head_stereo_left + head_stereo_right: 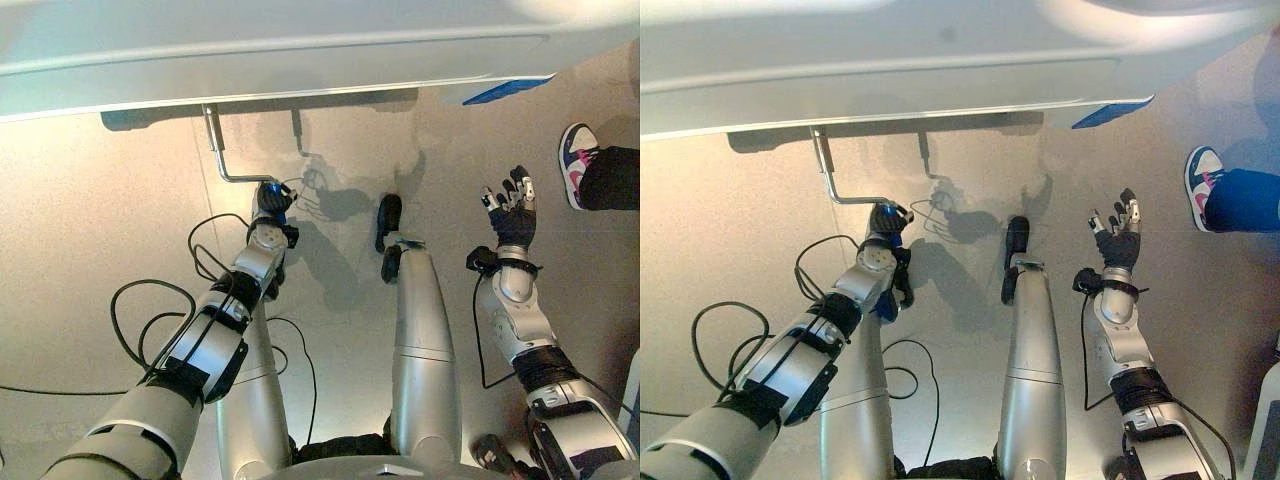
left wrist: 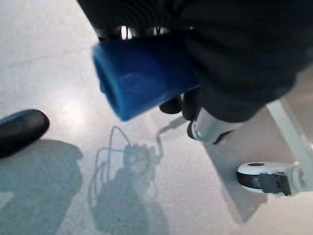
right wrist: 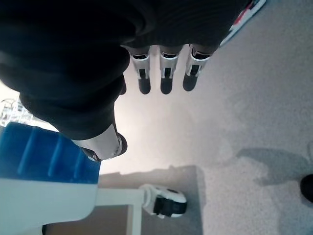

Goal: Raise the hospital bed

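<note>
The hospital bed (image 1: 270, 50) stretched across the top of the head views, its metal crank (image 1: 228, 165) hanging from the frame above the floor (image 1: 90, 230). The left hand (image 1: 270, 205) was curled round the crank's blue handle (image 2: 142, 73). The right hand (image 1: 512, 215) hovered apart, fingers spread, holding nothing. The grip could slide off the smooth handle mid-turn, or the arm might strain against the frame. A person's shoe (image 1: 575, 160) stood nearby.

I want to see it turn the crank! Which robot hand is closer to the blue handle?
Left. The left hand is curled round the blue handle of the crank under the bed. The right hand hangs open, far off to the side.
</note>
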You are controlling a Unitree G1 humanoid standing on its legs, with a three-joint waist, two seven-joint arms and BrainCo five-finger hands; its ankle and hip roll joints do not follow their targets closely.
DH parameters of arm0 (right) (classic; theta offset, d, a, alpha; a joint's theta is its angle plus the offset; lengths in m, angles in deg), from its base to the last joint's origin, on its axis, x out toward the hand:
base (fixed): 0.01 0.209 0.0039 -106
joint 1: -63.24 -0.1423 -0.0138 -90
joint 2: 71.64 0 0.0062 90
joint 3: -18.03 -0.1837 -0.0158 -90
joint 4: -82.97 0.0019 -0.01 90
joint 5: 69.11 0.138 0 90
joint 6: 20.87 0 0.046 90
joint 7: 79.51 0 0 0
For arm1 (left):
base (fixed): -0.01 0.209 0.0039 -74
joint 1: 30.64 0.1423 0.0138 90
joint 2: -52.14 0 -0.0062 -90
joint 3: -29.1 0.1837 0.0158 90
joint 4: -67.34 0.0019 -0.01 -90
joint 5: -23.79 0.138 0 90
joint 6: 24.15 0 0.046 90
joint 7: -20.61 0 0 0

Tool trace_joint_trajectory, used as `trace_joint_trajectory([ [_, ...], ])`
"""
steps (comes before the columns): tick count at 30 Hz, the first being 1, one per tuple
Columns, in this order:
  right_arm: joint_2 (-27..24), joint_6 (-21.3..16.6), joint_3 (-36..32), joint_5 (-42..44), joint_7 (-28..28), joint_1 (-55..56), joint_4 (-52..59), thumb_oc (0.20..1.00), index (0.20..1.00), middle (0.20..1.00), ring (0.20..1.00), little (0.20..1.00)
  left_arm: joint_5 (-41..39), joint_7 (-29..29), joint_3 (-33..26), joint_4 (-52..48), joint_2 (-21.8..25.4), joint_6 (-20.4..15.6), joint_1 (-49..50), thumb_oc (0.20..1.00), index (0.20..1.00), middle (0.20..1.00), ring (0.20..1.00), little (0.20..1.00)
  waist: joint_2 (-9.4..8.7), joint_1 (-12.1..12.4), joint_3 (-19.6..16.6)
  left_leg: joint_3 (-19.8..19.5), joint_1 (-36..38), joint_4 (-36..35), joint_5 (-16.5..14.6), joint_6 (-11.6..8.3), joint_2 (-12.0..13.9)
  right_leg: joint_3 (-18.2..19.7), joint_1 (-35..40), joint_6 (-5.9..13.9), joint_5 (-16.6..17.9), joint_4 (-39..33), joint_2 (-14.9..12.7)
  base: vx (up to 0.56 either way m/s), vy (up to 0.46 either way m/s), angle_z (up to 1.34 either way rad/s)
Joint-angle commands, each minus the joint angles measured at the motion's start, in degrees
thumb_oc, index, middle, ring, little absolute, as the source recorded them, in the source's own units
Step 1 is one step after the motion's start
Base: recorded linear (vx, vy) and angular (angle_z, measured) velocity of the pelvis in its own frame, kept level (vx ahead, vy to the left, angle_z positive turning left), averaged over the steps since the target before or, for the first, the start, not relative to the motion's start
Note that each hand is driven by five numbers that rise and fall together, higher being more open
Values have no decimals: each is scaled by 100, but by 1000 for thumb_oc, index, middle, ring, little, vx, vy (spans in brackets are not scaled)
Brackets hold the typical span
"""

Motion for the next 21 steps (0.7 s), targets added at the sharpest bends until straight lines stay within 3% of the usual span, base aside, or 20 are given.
trace_joint_trajectory([
  [1, -279, -269, -114, 178, -52, 178, 328, 1000, 1000, 1000, 1000, 1000, -1032, -578, 339, -758, -806, -571, 366, 200, 200, 200, 200, 200, 75, 44, -165, -228, -118, -734, 1169, -136, -120, 20, -21, 2, 233, 318, 30, -8, -7, 4],
  [3, -253, -267, -126, 195, -82, 172, 317, 1000, 1000, 1000, 1000, 1000, -1465, -647, 455, -1063, -907, -713, 378, 200, 200, 200, 200, 200, 75, 48, -165, -237, -120, -738, 1167, -139, -123, 12, -20, 2, 234, 315, 26, -9, -14, 4],
  [4, -202, -253, -150, 213, -148, 152, 300, 1000, 1000, 1000, 1000, 1000, -2469, -931, 749, -1879, -1042, -952, 451, 200, 200, 200, 200, 200, 65, 51, -165, -243, -107, -767, 1168, -144, -130, -2, -14, 4, 241, 308, 24, 0, 0, 0],
  [9, -193, -198, -198, 105, -198, 243, 269, 1000, 1000, 1000, 1000, 1000, -2683, -947, 990, -2651, -746, -989, 795, 200, 200, 200, 200, 200, 122, 97, -165, -264, -37, -842, 1185, -141, -132, -9, 73, 7, 240, 269, -12, -10, -15, 3],
  [10, -169, -187, -195, 101, -192, 264, 199, 1000, 1000, 1000, 1000, 1000, -2528, -903, 978, -2667, -634, -970, 886, 1000, 1000, 1000, 1000, 1000, 153, 125, -165, -261, 33, -893, 1206, -147, -123, -15, 134, 15, 238, 249, -28, -7, -1, 6],
  [15, -131, -181, -54, 29, -67, 275, -117, 1000, 1000, 1000, 1000, 1000, -1572, -670, 681, -2402, -231, -982, 1090, 1000, 1000, 1000, 1000, 1000, 187, 186, -165, -266, 406, -1175, 1284, -159, -74, -83, 504, 40, 257, 88, -83, -30, -9, 4],
  [17, -96, -220, 76, 9, 43, 149, -606, 1000, 1000, 1000, 1000, 1000, -617, -470, 421, -1884, -18, -963, 1321, 1000, 1000, 1000, 1000, 1000, 240, 257, -165, -179, 989, -1730, 1356, -171, 27, -190, 1044, 53, 227, -300, -152, -76, -8, 2],
  [18, -98, -229, 87, 15, 48, 146, -622, 1000, 1000, 1000, 1000, 1000, -608, -468, 416, -1879, -22, -968, 1329, 1000, 1000, 1000, 1000, 1000, 238, 250, -165, -178, 1015, -1756, 1365, -172, 26, -196, 1068, 51, 232, -321, -153, -166, 21, 1],
  [19, -92, -235, 127, 48, 163, 16, -908, 1000, 1000, 1000, 1000, 1000, 0, -426, 246, -1449, 177, -940, 1517, 1000, 1000, 1000, 1000, 1000, 285, 286, -165, -78, 1425, -2330, 1610, -119, 60, -307, 1422, -3, 379, -780, -183, -136, 20, 0],
  [21, -133, -168, 163, 70, 310, -13, -1124, 1000, 1000, 1000, 1000, 1000, 119, -505, 20, -1061, 258, -928, 1798, 1000, 1000, 1000, 1000, 1000, 312, 325, -165, -24, 1795, -2559, 1632, -99, 60, -354, 1731, -9, 366, -939, -186, -99, 21, -7],
])
